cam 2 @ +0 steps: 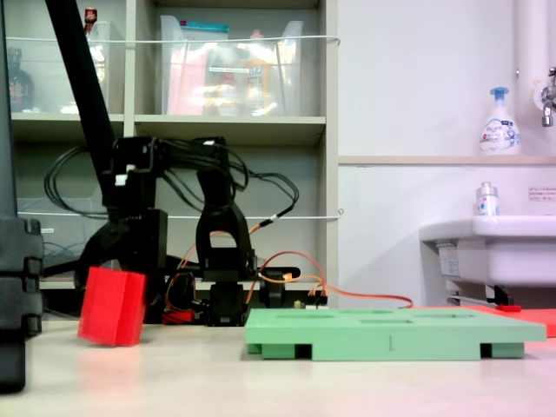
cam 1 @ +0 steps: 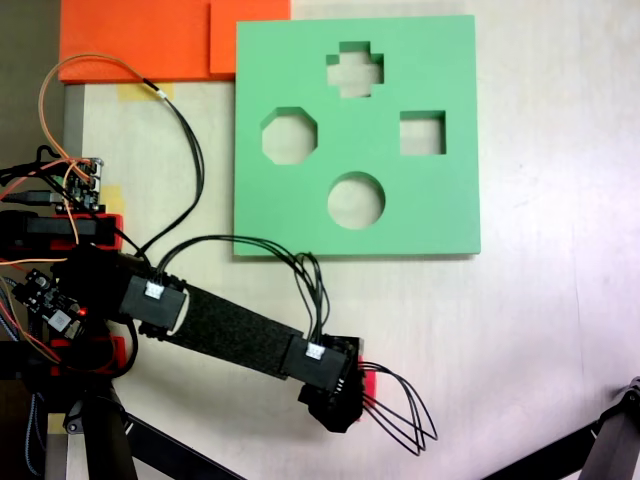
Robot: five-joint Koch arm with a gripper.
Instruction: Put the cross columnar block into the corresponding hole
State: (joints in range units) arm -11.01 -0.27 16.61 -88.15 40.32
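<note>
Hanging at the left of the low fixed view, the cross columnar block (cam 2: 112, 306) is tilted and looks clear of the tabletop (cam 2: 287, 382), pressed against the dark body of the gripper (cam 2: 113, 261) above it; I judge the gripper closed on the block, since nothing else seems to hold it up, though the fingertips themselves are lost in black plastic; in the top-down fixed view only a sliver of red (cam 1: 369, 381) peeps out beside the gripper head (cam 1: 335, 395), near the bottom edge.

Moving rightward, the green foam board (cam 1: 450, 200) lies flat, well apart from the block; the corresponding hole (cam 1: 354, 69) sits by the board's far edge in the top-down view, beyond the octagonal cutout (cam 1: 289, 137), the round cutout (cam 1: 355, 200) and the square cutout (cam 1: 422, 133); so the carry runs sideways past the arm's base, across almost the whole board.

The block's long axis leans off vertical in the low view; I'd expect it needs righting, and its arms turning to match the cutout, before it drops in.

Room looks fair: bare table lies right of the board and in front of it; the looping black cables (cam 1: 400, 415) trail from the wrist and could brush the board's near edge; the orange sheets (cam 1: 140, 40) touch the board's far left corner.
</note>
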